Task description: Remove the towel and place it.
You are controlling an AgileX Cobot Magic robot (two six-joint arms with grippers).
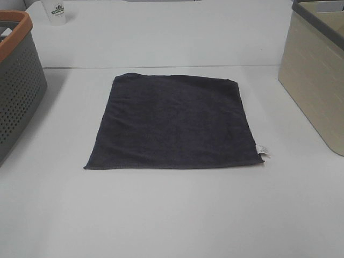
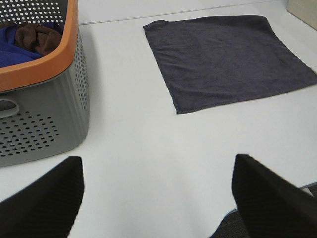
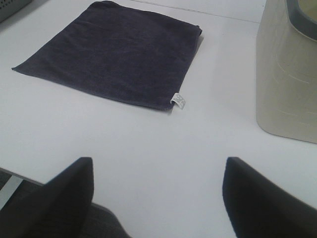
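1. Towel [image 1: 174, 122]: one dark charcoal terry cloth, roughly square, spread flat on the white table [image 1: 172, 215], in the middle between the two baskets. Hemmed edges lie flush with the surface; the far left corner shows a slight ripple. Neither of my claws touches it.
2. Tag [image 1: 263, 149]: small, white, sewn at the towel's near right corner, sticking out onto the bare table. The print on it is too small to read.
3. Grey basket [image 1: 19, 80]: perforated walls, orange rim, standing at the left edge of the table, well apart from the towel. My left wrist camera shows blue cloth [image 2: 15, 47] and brown cloth [image 2: 39, 37] bunched inside it.
4. Beige basket [image 1: 314, 80]: solid ribbed walls, grey rim, at the right edge of the table, near the towel's tagged side but not touching it. Its inside is hidden from me.
5. Paper cup [image 1: 56, 12]: white with a dark printed mark, at the far left of the table, behind the grey basket.
6. My left gripper [image 2: 158, 198]: fingers spread wide, nothing between them, over bare table short of the towel's near left corner.
7. My right gripper [image 3: 158, 198]: likewise spread wide and empty, over bare table short of the tagged corner.
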